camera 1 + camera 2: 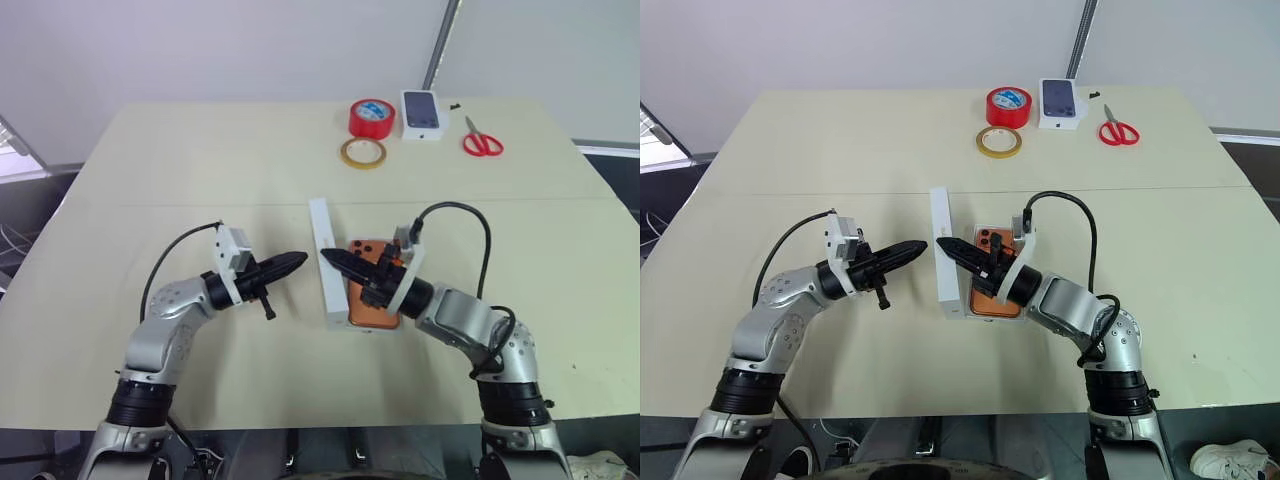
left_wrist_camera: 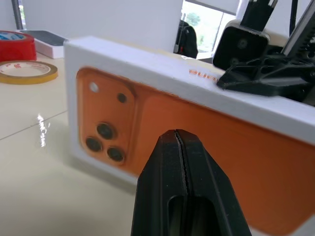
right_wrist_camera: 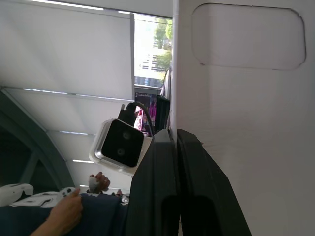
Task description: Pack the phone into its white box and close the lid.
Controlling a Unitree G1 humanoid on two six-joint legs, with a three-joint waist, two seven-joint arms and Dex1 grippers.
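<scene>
On the pale beige counter (image 1: 200, 170), the left tool (image 1: 297, 262) hovers with its black fingers pressed together, holding nothing, its tip just short of the lid (image 1: 325, 262), a white rectangular tray with the orange phone pictured on its outer face, standing on edge. Just right of it, the flat orange phone (image 1: 372, 308) lies in the shallow white box (image 1: 352, 327). The right tool (image 1: 333, 259), fingers likewise closed, reaches over the phone and holds the upright lid by its edge. At the far edge lie tape rolls and red scissors.
</scene>
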